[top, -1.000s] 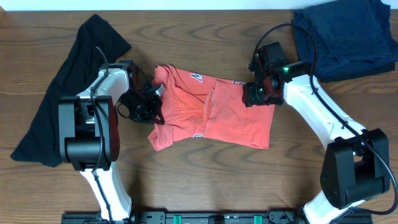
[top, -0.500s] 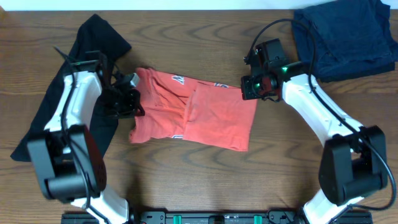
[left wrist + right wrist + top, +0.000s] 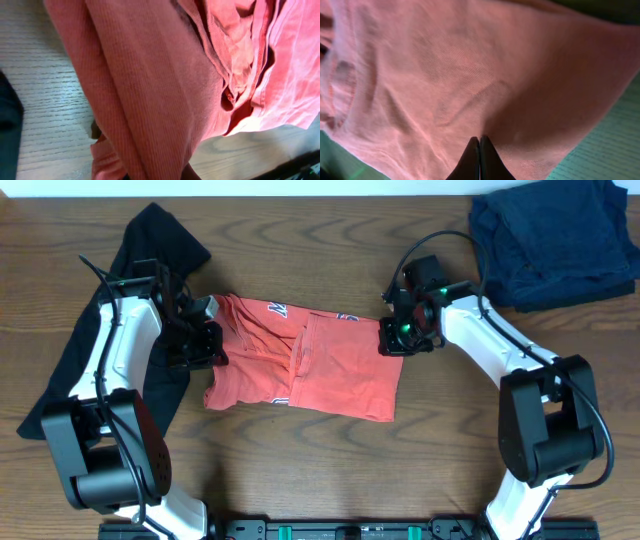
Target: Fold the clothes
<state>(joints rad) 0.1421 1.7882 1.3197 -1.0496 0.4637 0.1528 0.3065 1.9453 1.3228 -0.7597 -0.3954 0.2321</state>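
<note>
Overhead: wood table [image 3: 320, 470]; right tool [image 3: 392, 342] closed over red shirt [image 3: 335, 375]; left tool [image 3: 207, 346] unclear.

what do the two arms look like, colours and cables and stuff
The left arm and right arm match: white rounded links joined by chunky black motor housings. The left tool and right tool are black. Thin black cables loop above both wrists, and a green light glows near the right one.
</note>
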